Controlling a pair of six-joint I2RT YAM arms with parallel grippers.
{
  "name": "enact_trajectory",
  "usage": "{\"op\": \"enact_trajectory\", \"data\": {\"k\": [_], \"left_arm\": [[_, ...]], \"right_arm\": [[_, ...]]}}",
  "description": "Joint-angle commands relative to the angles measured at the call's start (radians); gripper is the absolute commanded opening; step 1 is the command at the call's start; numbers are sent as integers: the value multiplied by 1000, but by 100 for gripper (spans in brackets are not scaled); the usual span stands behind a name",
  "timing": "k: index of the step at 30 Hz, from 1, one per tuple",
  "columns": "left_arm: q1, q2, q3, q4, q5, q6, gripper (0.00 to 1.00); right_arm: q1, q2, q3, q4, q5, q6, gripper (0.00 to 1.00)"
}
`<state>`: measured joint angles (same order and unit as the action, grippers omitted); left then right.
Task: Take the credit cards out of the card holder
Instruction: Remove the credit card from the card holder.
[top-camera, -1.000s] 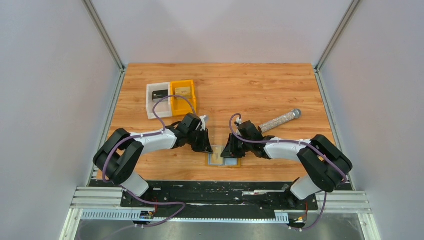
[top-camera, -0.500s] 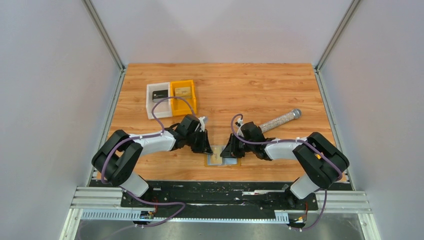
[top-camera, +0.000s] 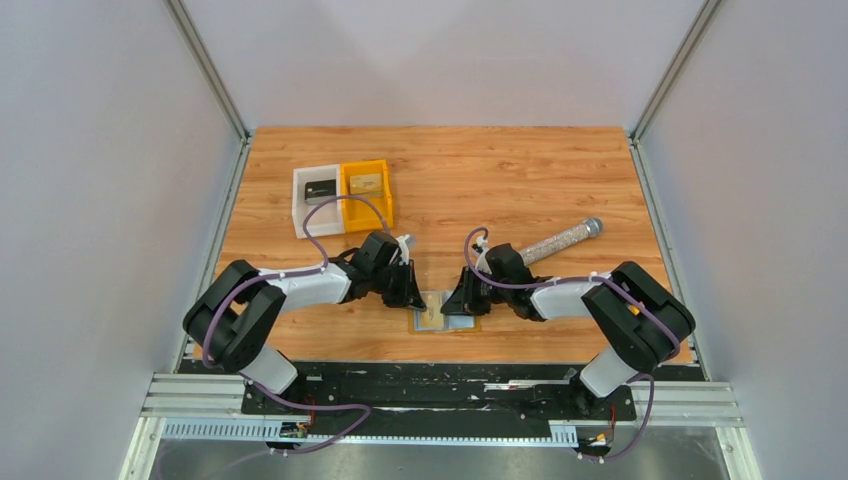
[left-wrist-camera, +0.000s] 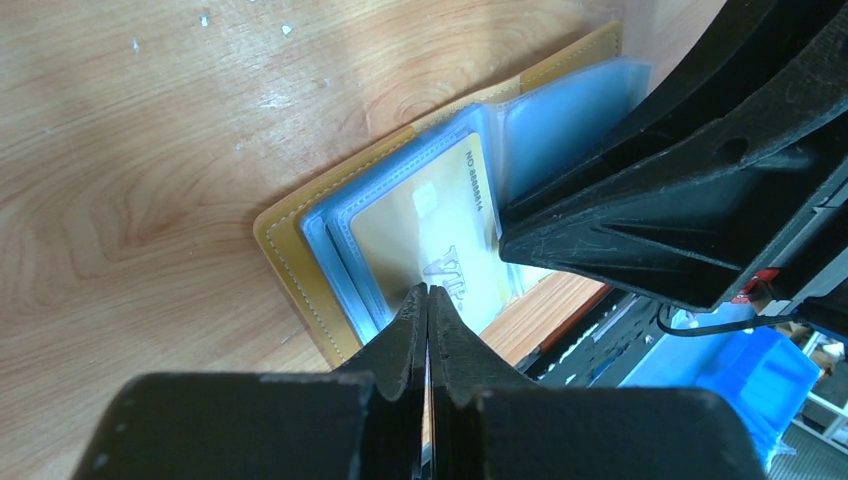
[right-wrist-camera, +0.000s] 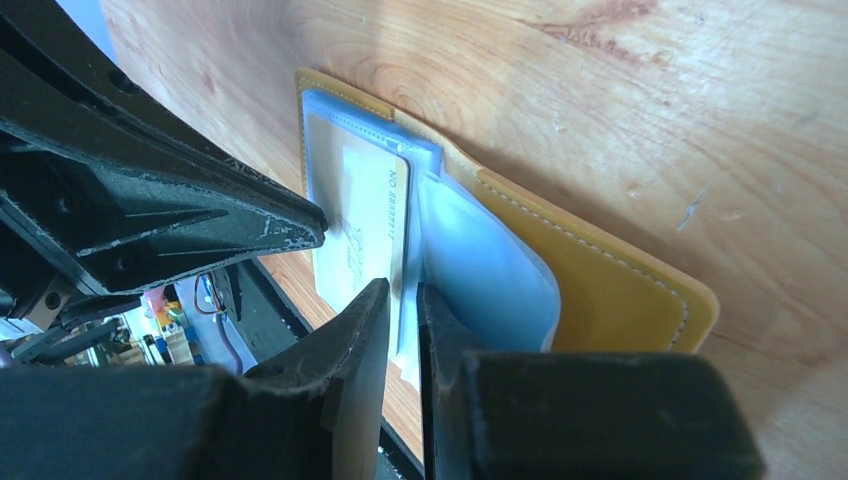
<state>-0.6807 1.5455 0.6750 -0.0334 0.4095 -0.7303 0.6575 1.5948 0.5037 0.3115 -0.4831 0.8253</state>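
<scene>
The mustard-tan card holder (top-camera: 450, 321) lies open near the table's front edge, its clear blue sleeves (left-wrist-camera: 560, 120) fanned up. A gold credit card (left-wrist-camera: 420, 225) sticks partway out of a sleeve toward the near edge. My left gripper (left-wrist-camera: 428, 292) is shut, its tips meeting on that card's edge with a thin pale sliver between the pads. It reaches in from the left in the top view (top-camera: 417, 297). My right gripper (right-wrist-camera: 403, 296) comes from the right and straddles the edge of a clear sleeve (right-wrist-camera: 480, 270) beside the card (right-wrist-camera: 360, 210). Only a narrow gap shows between its fingers.
At the back left stand a white bin (top-camera: 316, 203) holding a dark card and an orange bin (top-camera: 367, 196) holding a gold one. A glittery tube (top-camera: 560, 240) lies on the wood behind my right arm. The black front rail (top-camera: 440, 375) runs just below the holder.
My left jaws have closed from a slight gap to fully together at the card. The right jaws narrowed a little. Both arms have barely shifted.
</scene>
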Motion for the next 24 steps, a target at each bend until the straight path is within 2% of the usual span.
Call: {"op": "enact_trajectory", "data": {"k": [1, 5, 10, 24], "left_arm": [[-2, -41, 7, -52, -27, 10, 5], [-3, -75, 21, -91, -56, 4, 10], [-3, -100, 29, -115, -93, 11, 10], [-3, -45, 10, -73, -69, 12, 8]], "right_arm": [[-6, -54, 2, -33, 27, -23, 19], [-6, -74, 5, -45, 20, -20, 19], [-6, -75, 8, -41, 15, -24, 19], [-5, -7, 22, 14, -29, -9, 17]]}}
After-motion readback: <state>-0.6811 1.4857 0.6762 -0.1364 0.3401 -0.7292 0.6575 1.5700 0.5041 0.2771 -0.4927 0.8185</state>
